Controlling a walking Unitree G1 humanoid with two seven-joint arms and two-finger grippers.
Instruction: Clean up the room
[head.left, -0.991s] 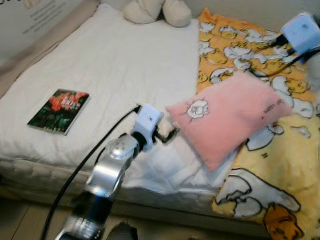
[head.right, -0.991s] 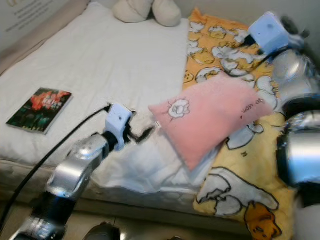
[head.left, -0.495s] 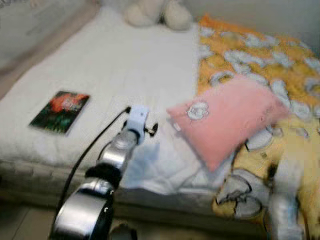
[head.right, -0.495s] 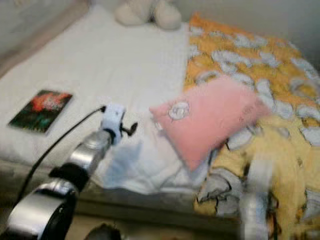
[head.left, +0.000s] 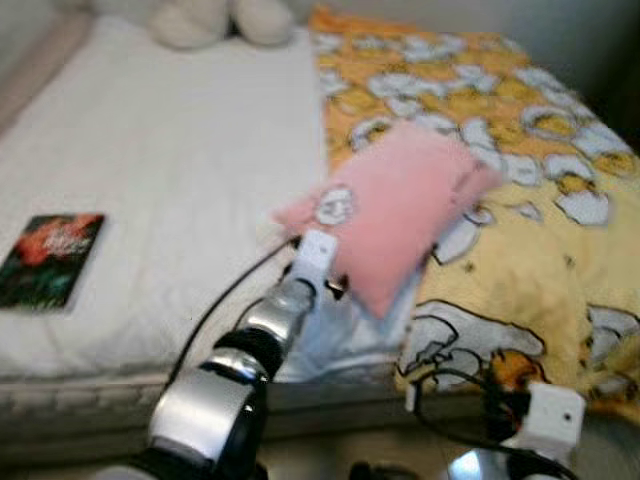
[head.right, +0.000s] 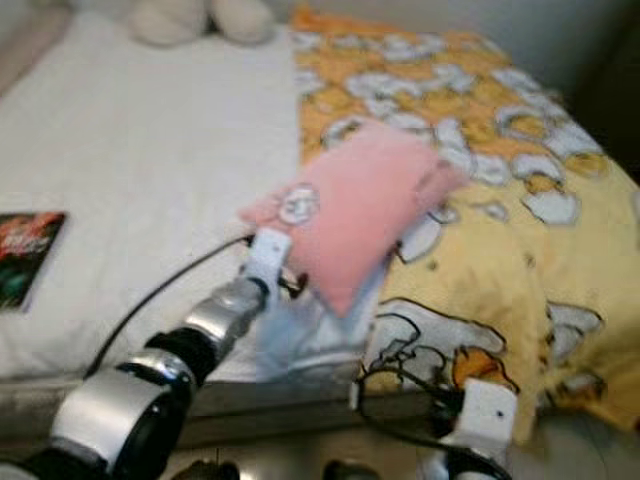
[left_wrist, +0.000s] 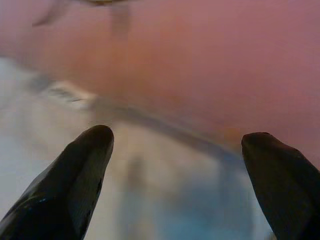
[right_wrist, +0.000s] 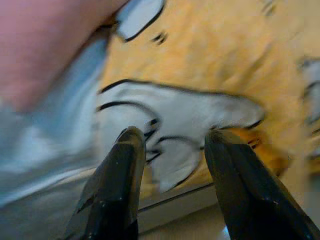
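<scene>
The left gripper (left_wrist: 175, 150) is at work, its two black fingers (left_wrist: 75, 175) spread wide w/ nothing between them. It sits low at the near edge of the pink pillow (head.left: 395, 210), just beside the lower corner, above the white sheet (head.left: 170, 190). I think it is placed so because the pillow must be picked from its edge, where the fingers can close on the soft corner; approx. the right height for this, but no contact that I can confirm.

The right gripper (right_wrist: 172, 165) hangs low at the foot of the bed, its fingers parted to a medium gap, empty. It looks at the yellow duck-print blanket (head.left: 520, 250) where this hangs over the mattress side. It is not idle, but on the move.

The pink pillow lies on the bed, partly on the white sheet and partly on the yellow blanket, across the border btw. them. Its long axis runs diagonal: near end toward the left arm, far end toward the far right of the bed. A small white cartoon print (head.left: 338, 205) is near its left corner.

Further out, a book (head.left: 45, 258) w/ dark red-green cover lies flat at the left part of the sheet, well apart from the pillow. A cream plush toy (head.left: 215, 18) rests at the head of the bed.
</scene>
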